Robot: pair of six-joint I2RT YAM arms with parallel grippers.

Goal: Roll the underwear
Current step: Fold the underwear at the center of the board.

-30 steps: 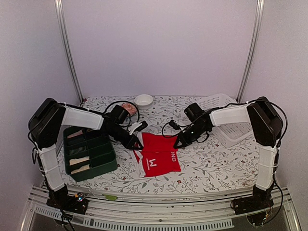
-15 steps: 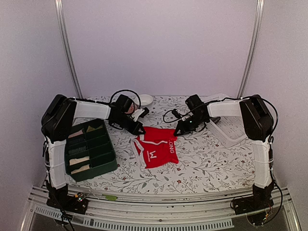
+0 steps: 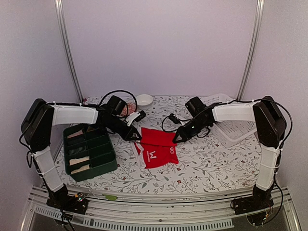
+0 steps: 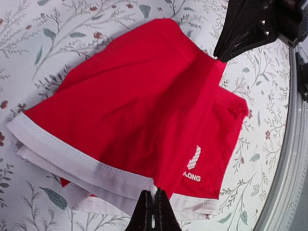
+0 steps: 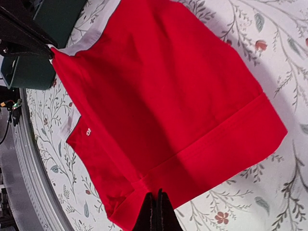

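Top external shows the left hand [image 3: 137,138] at ten o'clock and right hand [image 3: 175,140] at two, each clenched on the underwear [image 3: 156,150] on the table [image 3: 207,161].

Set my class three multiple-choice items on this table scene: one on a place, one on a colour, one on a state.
1. Seen from the red underwear, the green tray stands:
A) on the robot's right
B) on the robot's left
C) underneath it

2. The underwear's waistband is:
A) white
B) black
C) yellow

3. Both arms' jaws are:
A) wide open, clear of the cloth
B) resting in the tray
C) shut on the underwear

Key:
1. B, the top view shows the tray left of the cloth.
2. A, the left wrist view shows a white band.
3. C, each pair pinches the cloth's edge.
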